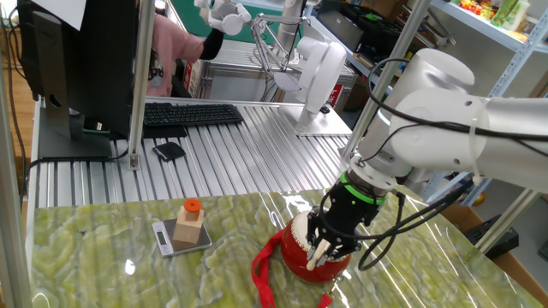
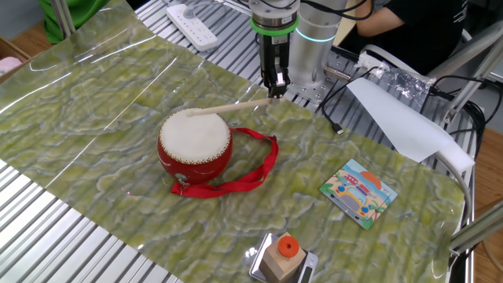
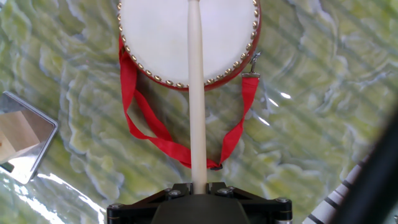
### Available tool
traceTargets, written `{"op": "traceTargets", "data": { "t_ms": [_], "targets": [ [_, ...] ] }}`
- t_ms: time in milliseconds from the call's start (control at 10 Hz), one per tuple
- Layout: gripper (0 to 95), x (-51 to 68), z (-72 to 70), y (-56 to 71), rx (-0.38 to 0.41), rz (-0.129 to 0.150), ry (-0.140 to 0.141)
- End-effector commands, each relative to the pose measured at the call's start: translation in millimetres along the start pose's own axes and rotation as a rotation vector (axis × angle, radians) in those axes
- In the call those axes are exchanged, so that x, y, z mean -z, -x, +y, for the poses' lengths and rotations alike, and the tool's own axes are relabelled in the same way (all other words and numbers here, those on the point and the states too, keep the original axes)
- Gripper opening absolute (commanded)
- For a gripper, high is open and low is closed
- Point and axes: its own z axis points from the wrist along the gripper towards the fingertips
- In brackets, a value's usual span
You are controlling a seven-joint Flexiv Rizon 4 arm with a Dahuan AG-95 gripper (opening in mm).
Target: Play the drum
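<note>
**Jaws clamped on a stick over the drum**

The jaws of the gripper [image 2: 276, 85] are closed on a pale stick [image 2: 233, 108], whose far end hovers above the cream skin of the red drum [image 2: 194, 145]. The drum sits on the green mat [image 2: 94, 110], its ribbon [image 2: 255, 173] trailing beside.

No legible text or labels.

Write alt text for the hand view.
A pale drumstick held in the gripper reaches over the cream skin of a red drum. Its red ribbon strap loops on green marbled cloth; a wooden block sits at left.
</note>
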Motion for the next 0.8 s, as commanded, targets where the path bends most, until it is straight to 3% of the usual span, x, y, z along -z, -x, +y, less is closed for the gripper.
{"op": "traceTargets", "data": {
  "t_ms": [100, 300, 800],
  "targets": [
    [0.0, 0.2, 0.1, 0.0, -0.05, -0.017, -0.001],
    [0.0, 0.3, 0.1, 0.2, -0.033, -0.044, -0.007],
    [0.0, 1.1, -0.5, 0.2, -0.035, -0.04, -0.003]
  ]
}}
